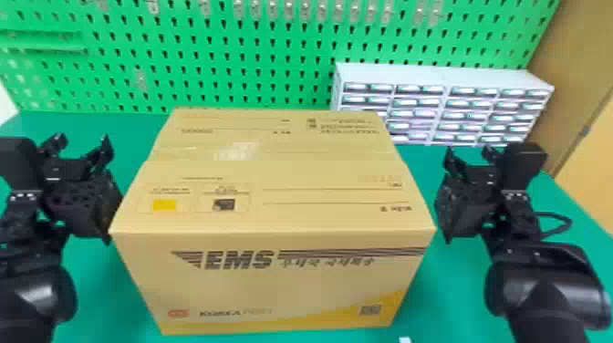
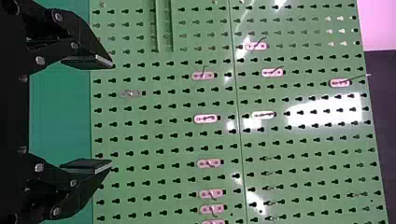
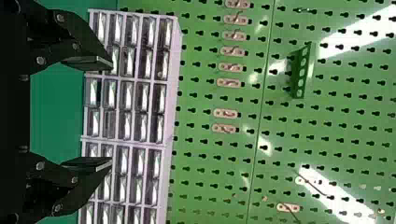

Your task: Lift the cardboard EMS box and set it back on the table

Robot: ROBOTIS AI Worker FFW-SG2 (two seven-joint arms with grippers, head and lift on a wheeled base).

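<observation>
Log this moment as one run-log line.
left gripper: open, left of box | right gripper: open, right of box | drawer cabinet: beyond box, toward right

White glare is streaked across the green pegboard [image 2: 164,86]; a softer sheen is cast atop the cardboard EMS box [image 1: 292,292].

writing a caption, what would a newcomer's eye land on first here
Probably the big cardboard box in the middle of the green table, with a black gripper at either side: the left one and the right one. Next, likely the bright green pegboard behind it, and the white drawer unit standing at the back right.
</observation>
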